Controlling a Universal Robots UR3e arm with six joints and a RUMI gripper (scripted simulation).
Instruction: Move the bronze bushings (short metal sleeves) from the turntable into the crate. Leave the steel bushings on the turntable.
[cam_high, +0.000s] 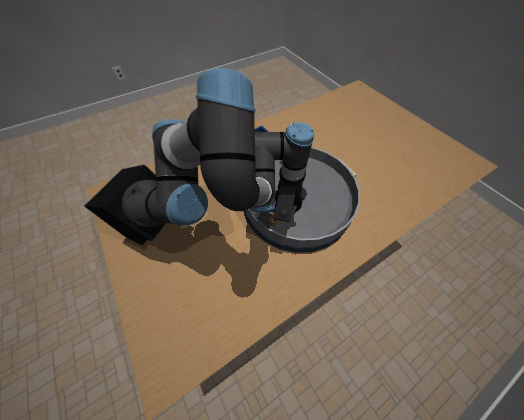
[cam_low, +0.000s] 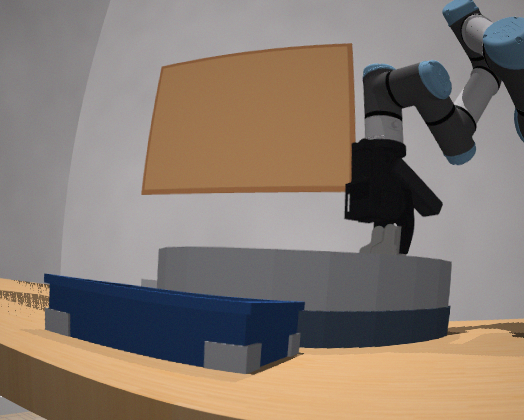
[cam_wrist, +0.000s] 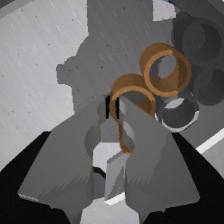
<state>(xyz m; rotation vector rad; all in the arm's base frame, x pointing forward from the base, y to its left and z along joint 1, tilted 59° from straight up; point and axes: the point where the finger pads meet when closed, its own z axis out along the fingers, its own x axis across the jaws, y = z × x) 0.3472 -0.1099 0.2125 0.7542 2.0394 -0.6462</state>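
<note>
In the wrist view my gripper (cam_wrist: 113, 97) is shut on the wall of a bronze bushing (cam_wrist: 131, 80) that sits on the grey turntable (cam_wrist: 35, 65). A second bronze bushing (cam_wrist: 183, 76) touches it just beyond. A steel bushing (cam_wrist: 175, 116) lies to their right, and more dark bushings (cam_wrist: 196, 37) sit in shadow behind. In the top and exterior views the gripper (cam_high: 281, 219) (cam_low: 382, 245) reaches down inside the turntable (cam_high: 345, 220) (cam_low: 300, 280) near its rim. The blue crate (cam_low: 165, 320) stands beside the turntable.
The turntable has a raised rim all around. The arm's black base (cam_high: 117, 202) sits on the wooden table (cam_high: 210, 320) left of the turntable. An orange panel (cam_low: 250, 120) stands behind the turntable in the exterior view.
</note>
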